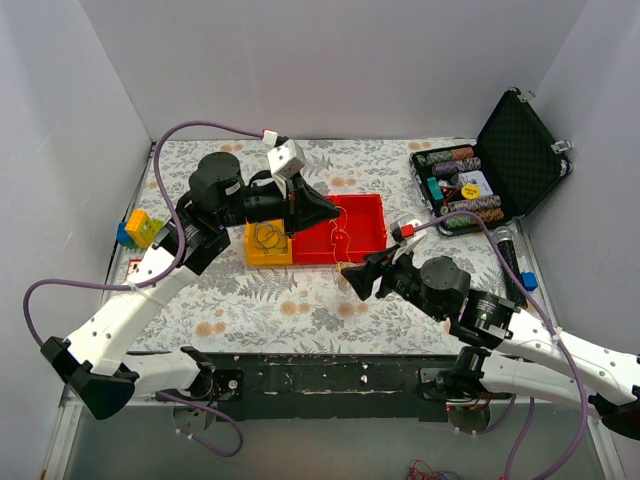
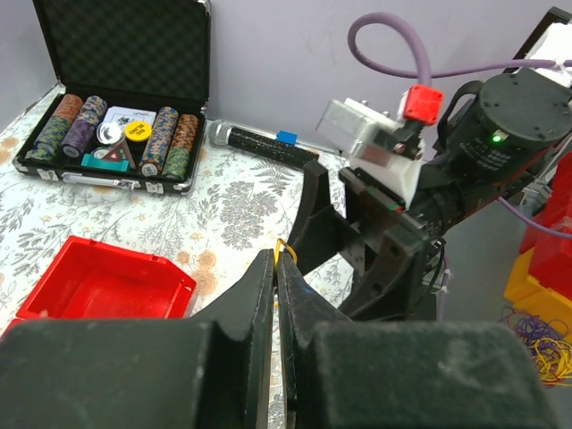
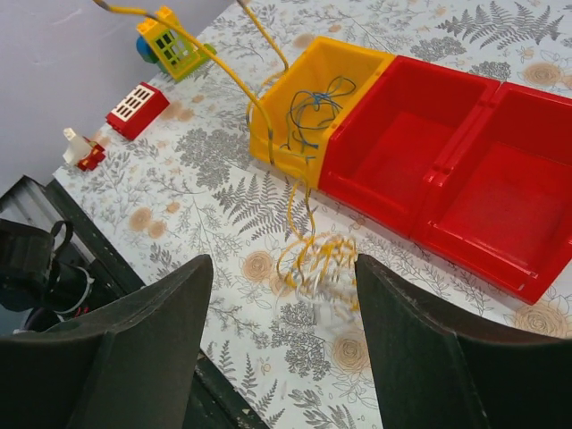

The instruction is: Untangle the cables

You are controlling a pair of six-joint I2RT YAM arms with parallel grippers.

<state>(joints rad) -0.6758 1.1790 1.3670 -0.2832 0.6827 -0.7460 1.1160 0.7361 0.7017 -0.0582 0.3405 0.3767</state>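
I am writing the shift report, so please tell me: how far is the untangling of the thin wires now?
Looks done: the blue-green wires lie in the yellow bin, seemingly free of the yellow wire. In hand: the left gripper, jaws shut, pinches that wire; its coiled end hangs between the open jaws of the right gripper. Left: uncoiling that end and setting it down.

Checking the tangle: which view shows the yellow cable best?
Right wrist: the yellow cable runs down to its coil. Left wrist shows only a loop at the left gripper; top view, a faint thread.
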